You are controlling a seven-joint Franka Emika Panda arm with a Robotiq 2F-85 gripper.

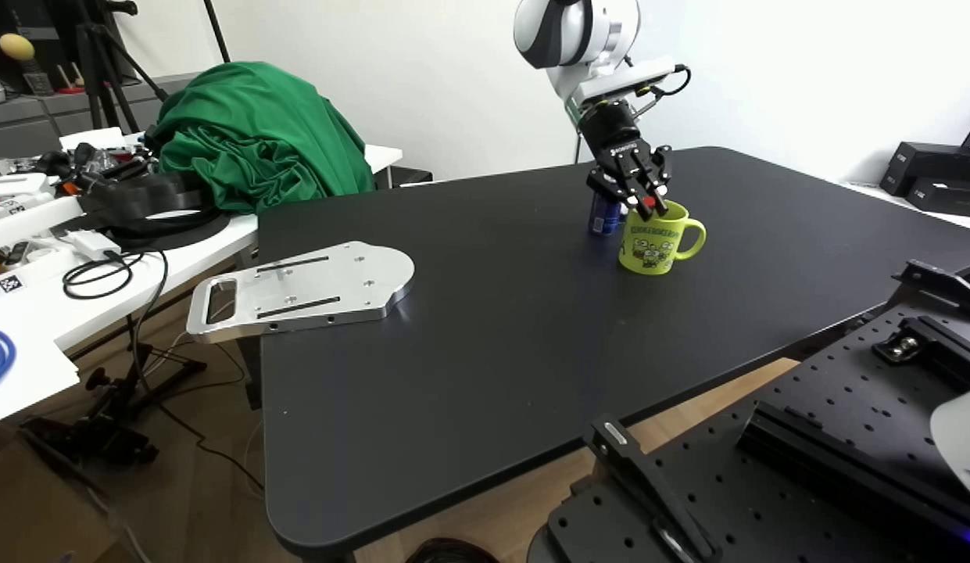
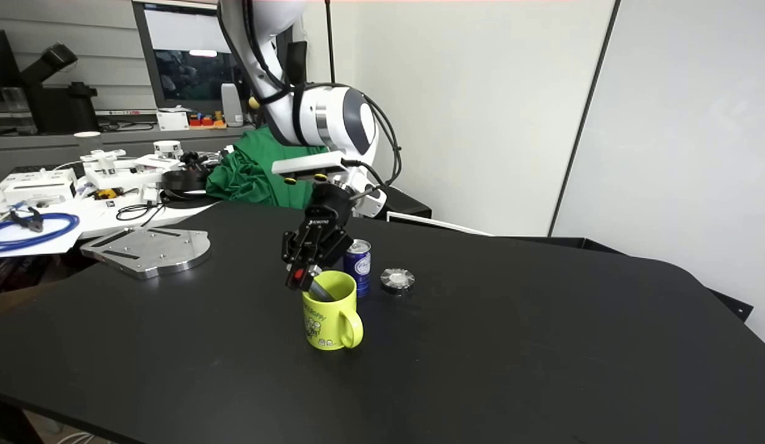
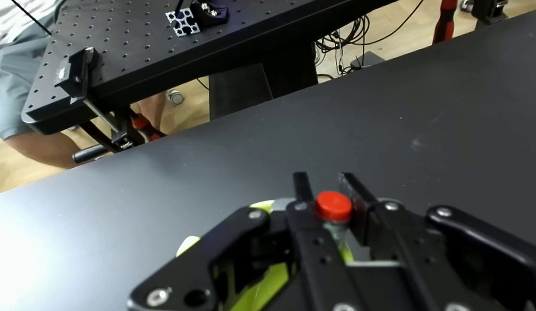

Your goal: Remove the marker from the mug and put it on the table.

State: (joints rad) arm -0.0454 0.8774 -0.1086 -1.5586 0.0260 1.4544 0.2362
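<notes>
Black gripper point(image 3: 324, 183), tilted: in the wrist view its fingers stand a narrow gap apart, either side of the red-capped marker point(image 3: 333, 206); whether they press on it cannot be determined. The marker leans inside the lime mug point(image 2: 328, 320), which stands upright on the black table point(image 1: 492, 375). The marker's grey barrel point(image 2: 322, 292) is visible within the rim in an exterior view; in the wrist view the gripper covers most of the mug. A blue can point(image 1: 604, 216) stands just beside the mug, partly hidden in both exterior views. Metal plate point(image 1: 324, 285): left of frame in both exterior views. A person's leg point(image 3: 43, 149), left edge, shows in the wrist view alone.
</notes>
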